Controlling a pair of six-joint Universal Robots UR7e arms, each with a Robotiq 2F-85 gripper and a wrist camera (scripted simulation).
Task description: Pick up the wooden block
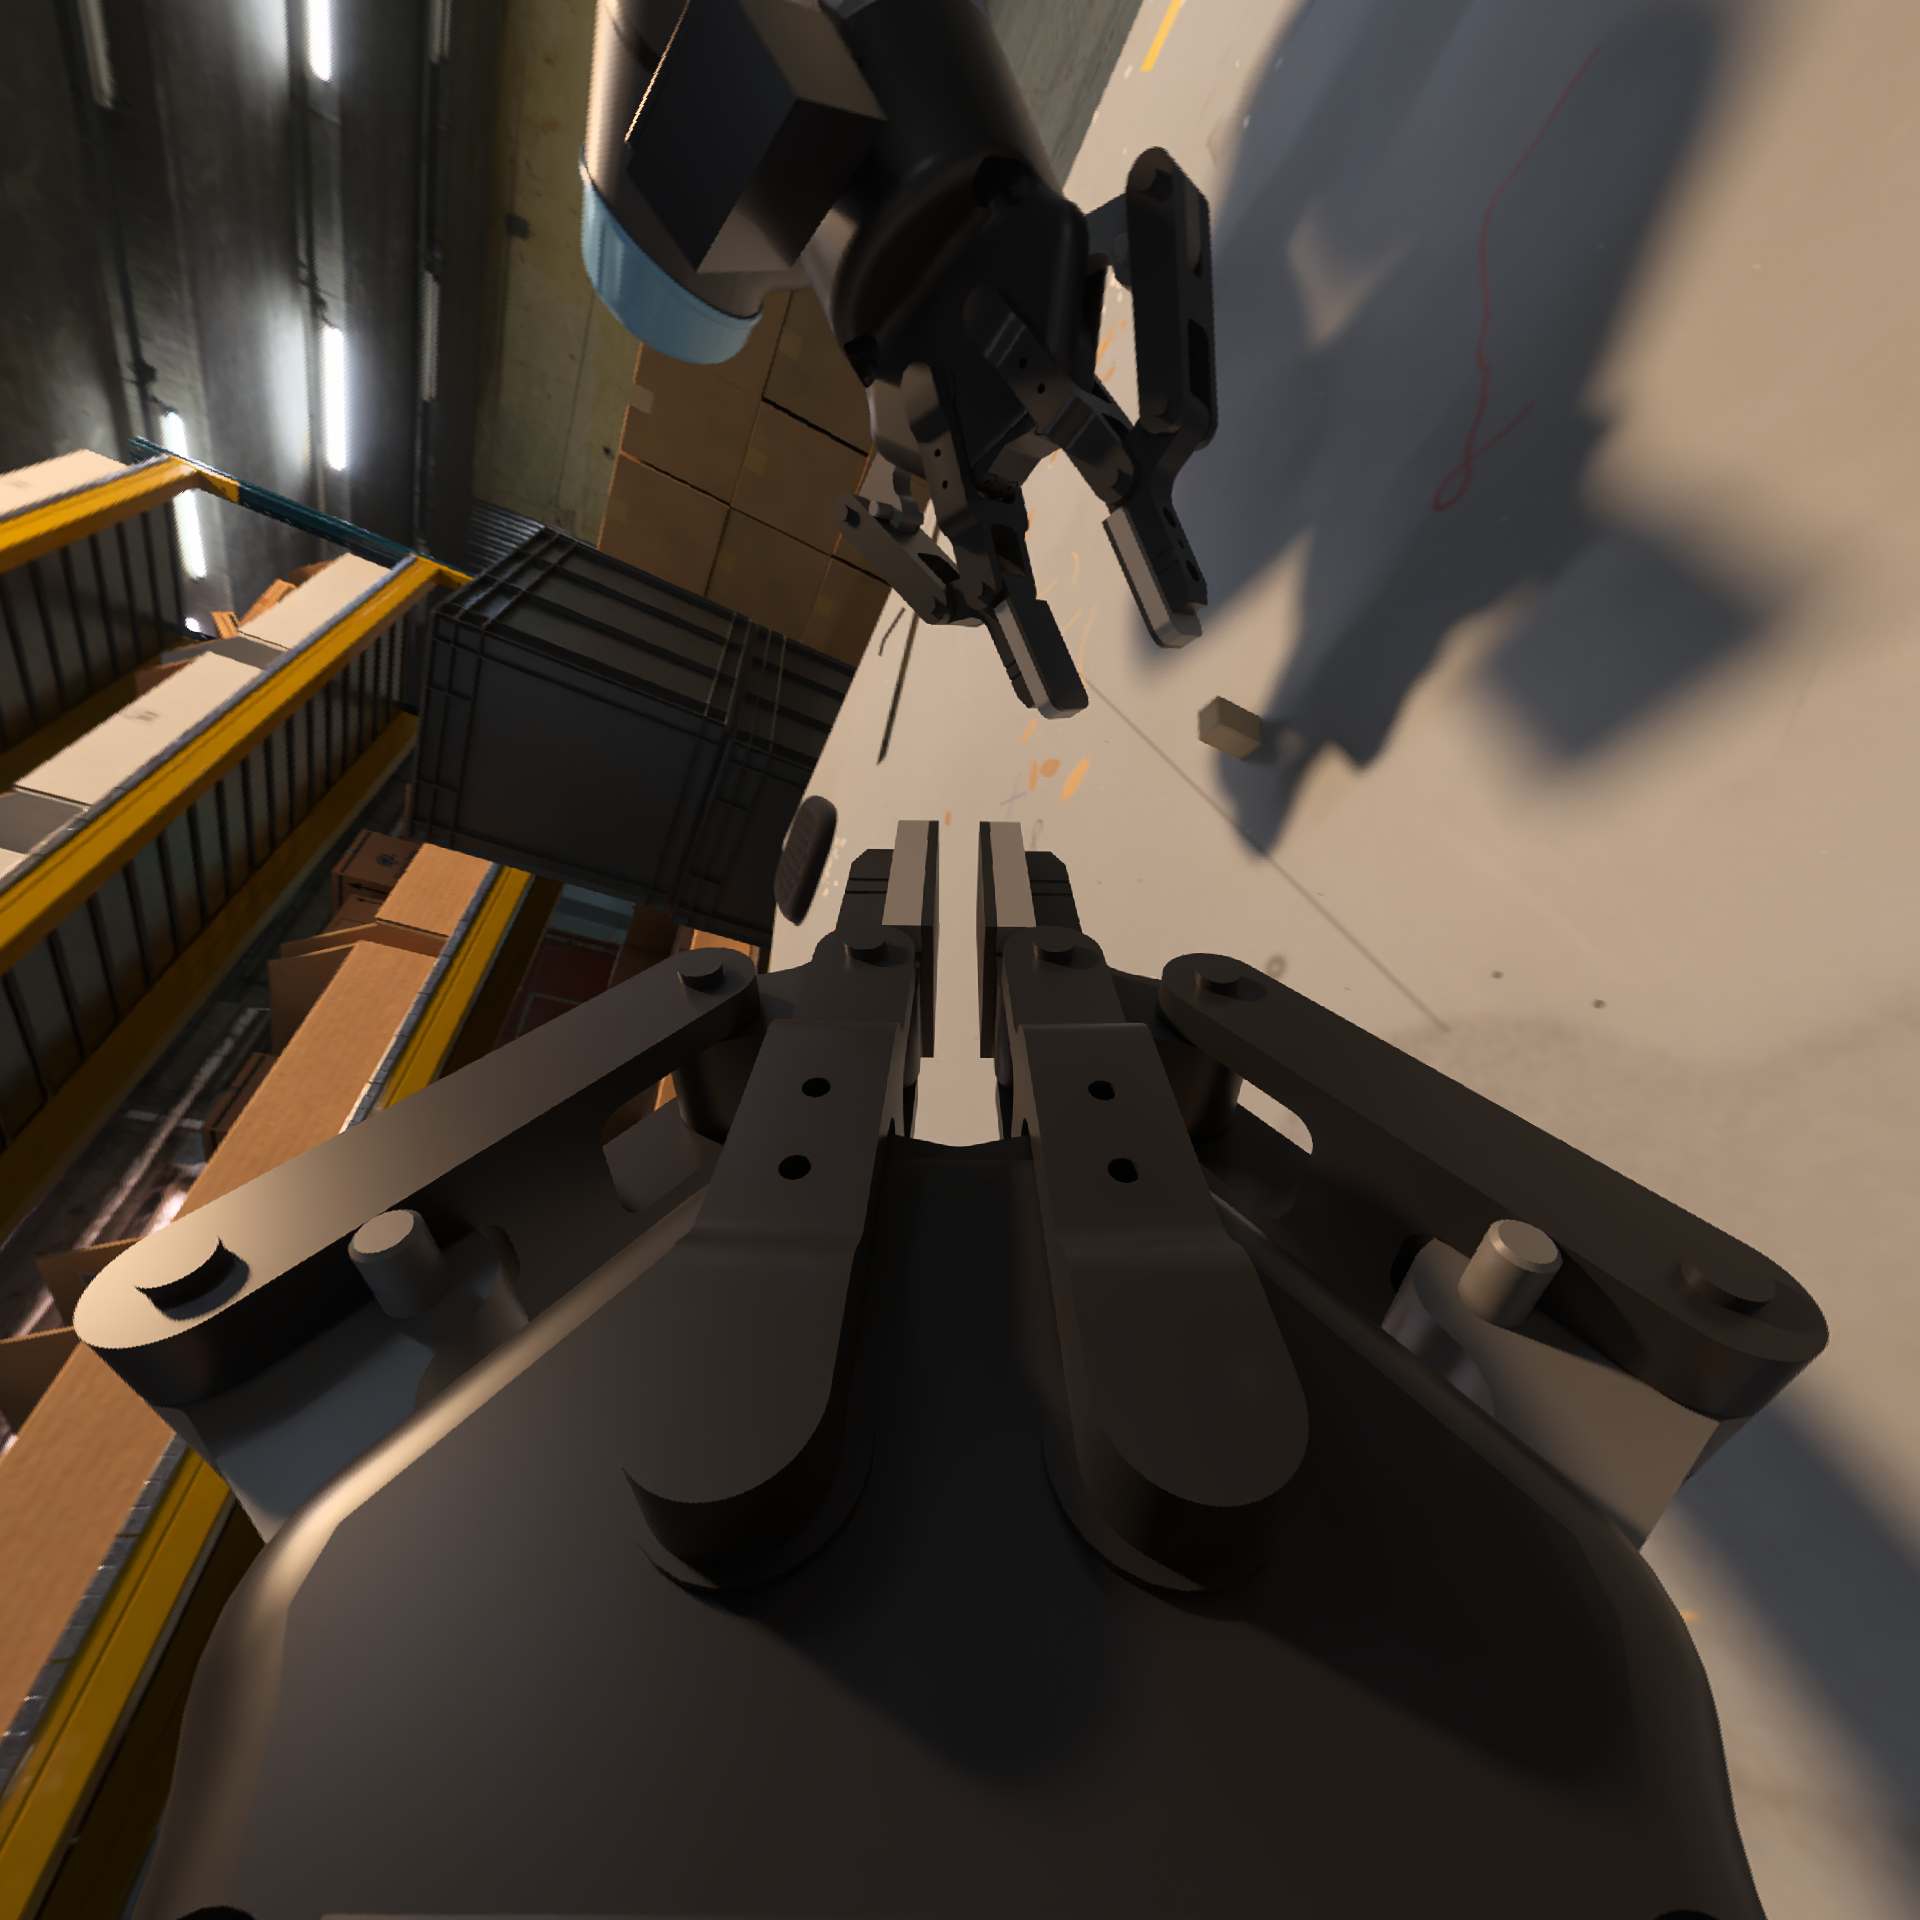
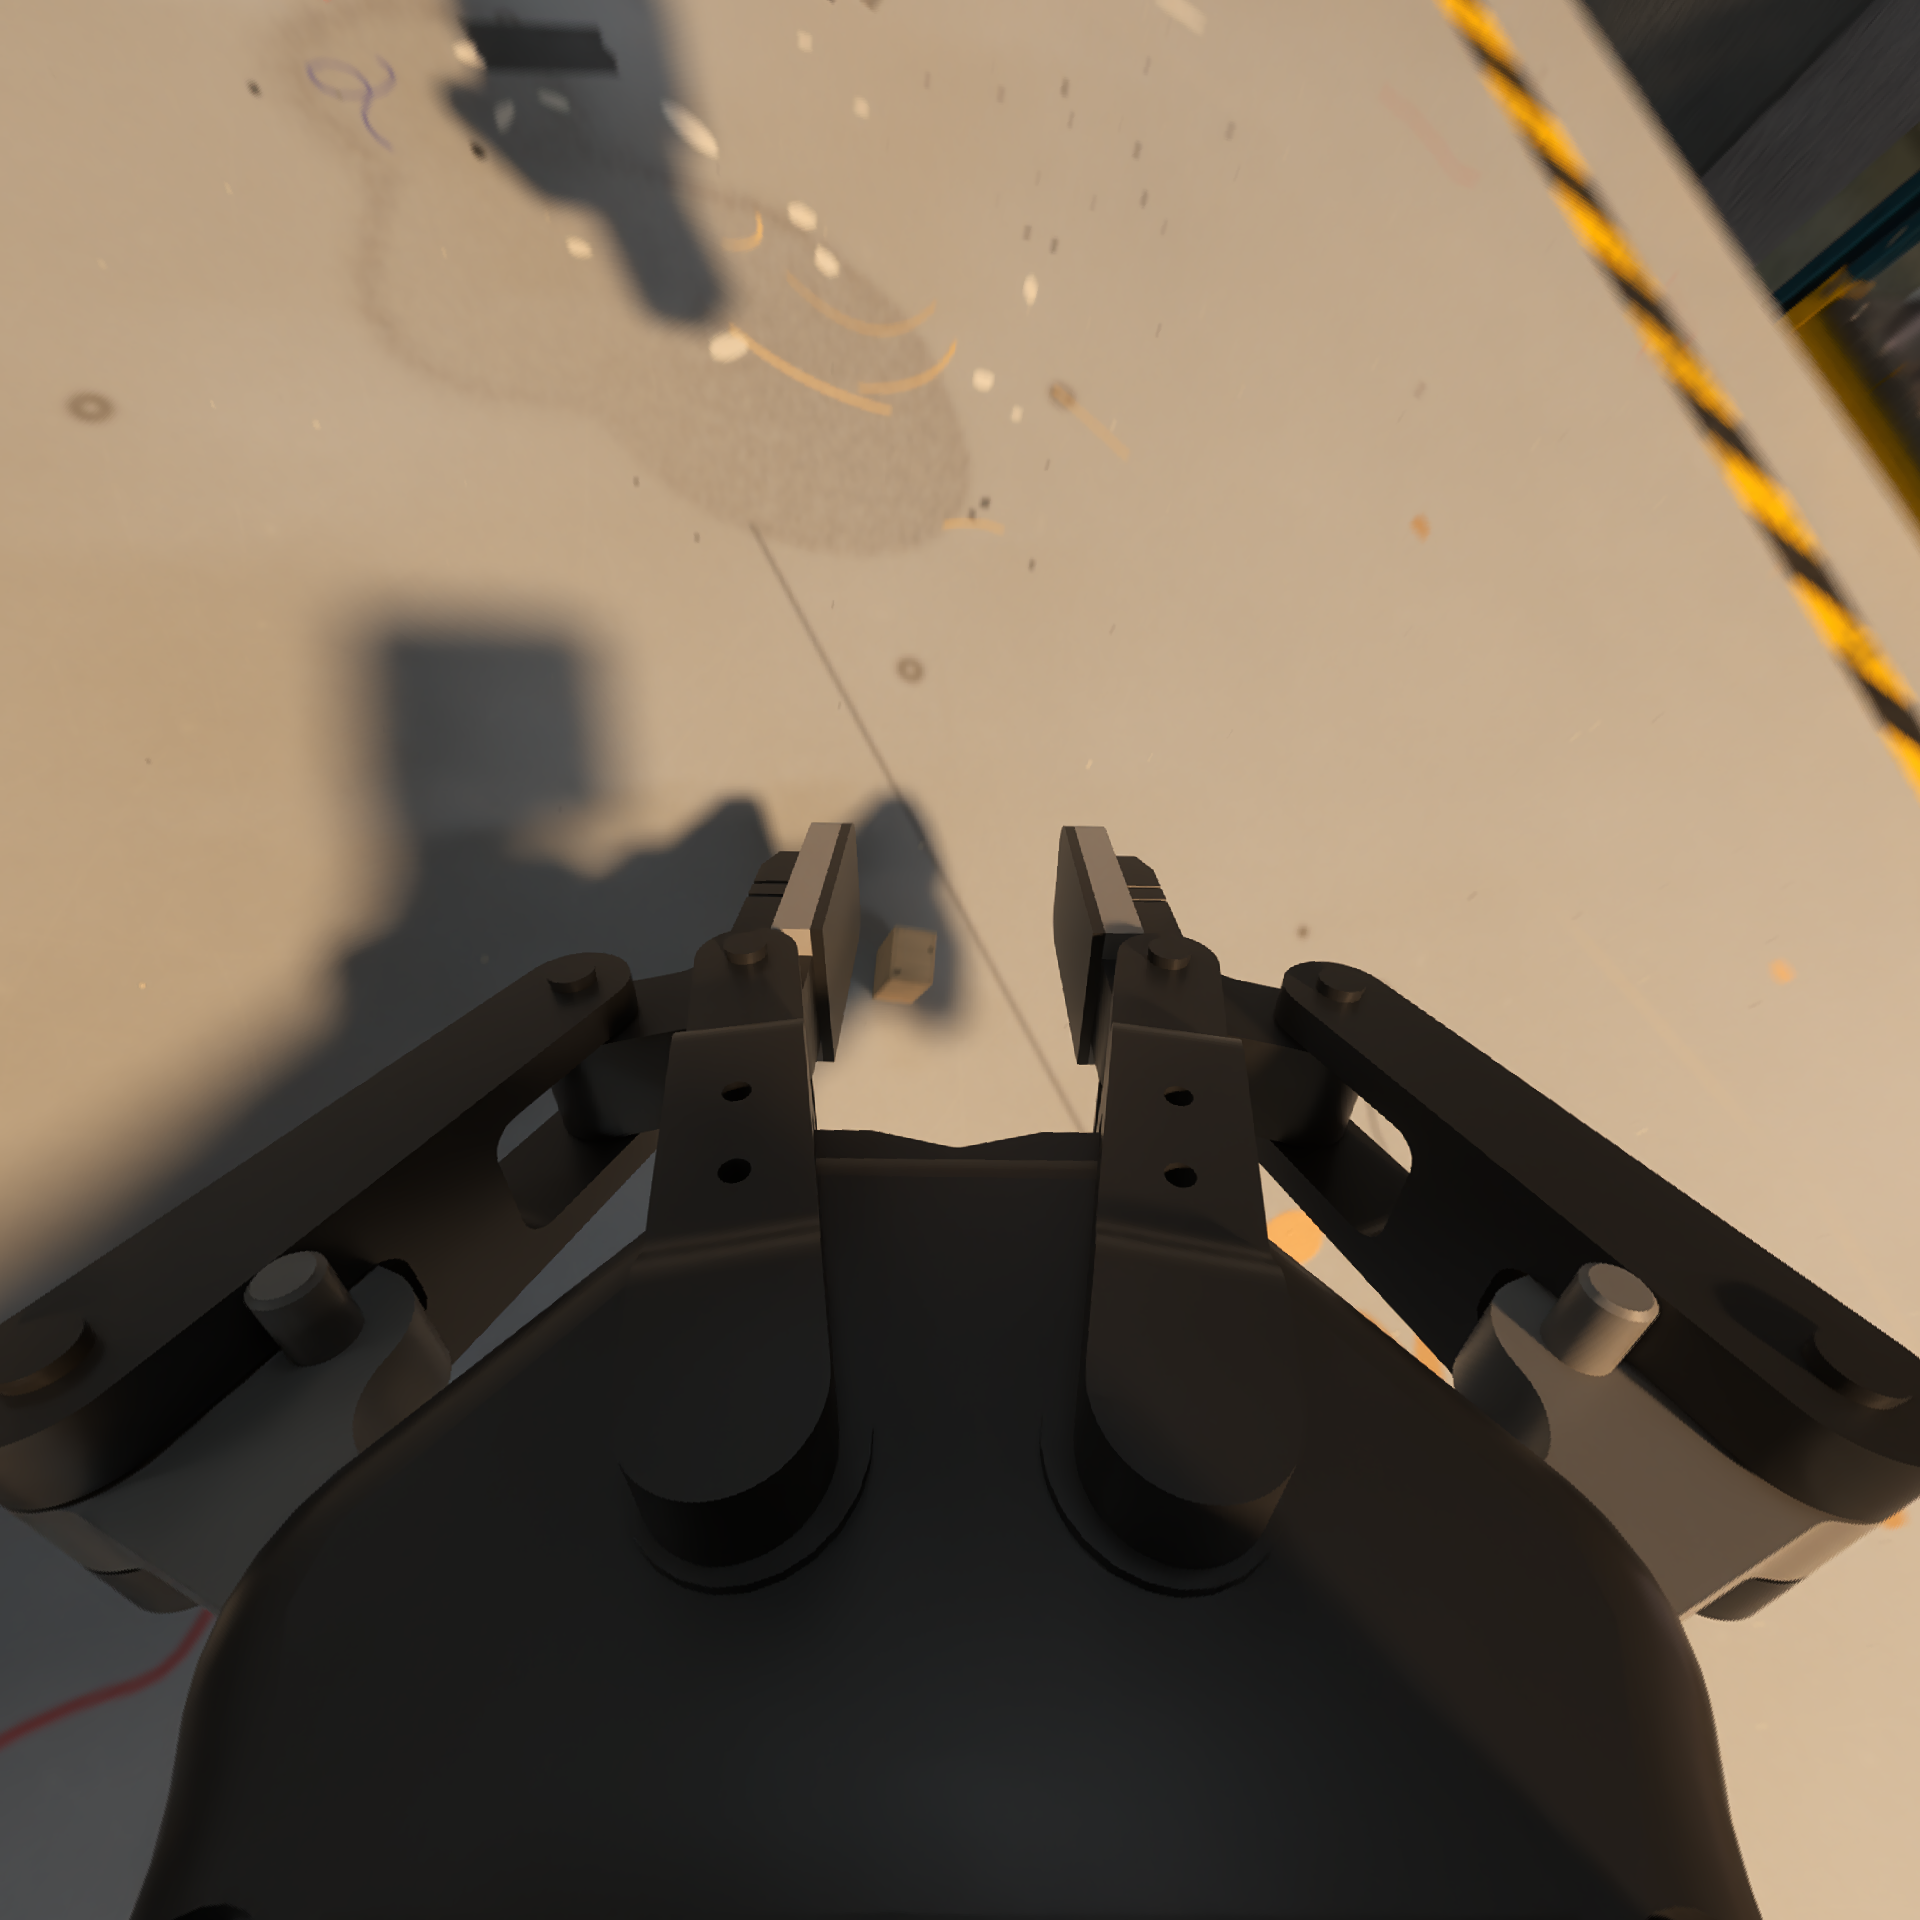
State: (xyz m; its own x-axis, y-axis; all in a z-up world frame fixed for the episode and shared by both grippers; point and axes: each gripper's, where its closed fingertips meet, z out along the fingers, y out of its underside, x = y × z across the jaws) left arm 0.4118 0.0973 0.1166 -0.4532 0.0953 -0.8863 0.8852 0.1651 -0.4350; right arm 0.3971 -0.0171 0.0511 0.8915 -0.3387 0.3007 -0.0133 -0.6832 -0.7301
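The wooden block (image 2: 906, 964) is a small tan cube on the pale table, seen in the right wrist view just inside the left finger. My right gripper (image 2: 956, 862) is open and empty above it, the block off-centre toward the left pad (image 2: 831, 914). In the left wrist view the block (image 1: 1229, 727) lies to the upper right, with the right gripper (image 1: 1117, 655) open above and to its left. My left gripper (image 1: 956, 842) has its pads nearly together with a narrow gap and holds nothing; it is well away from the block.
A dark crate (image 1: 613, 727), cardboard boxes (image 1: 727, 488) and yellow-railed shelving (image 1: 208, 675) lie beyond the table's edge in the left wrist view. A yellow-black striped line (image 2: 1683, 374) runs along the table's right side. A red wire (image 2: 94, 1704) lies at lower left. Arm shadows cross the table.
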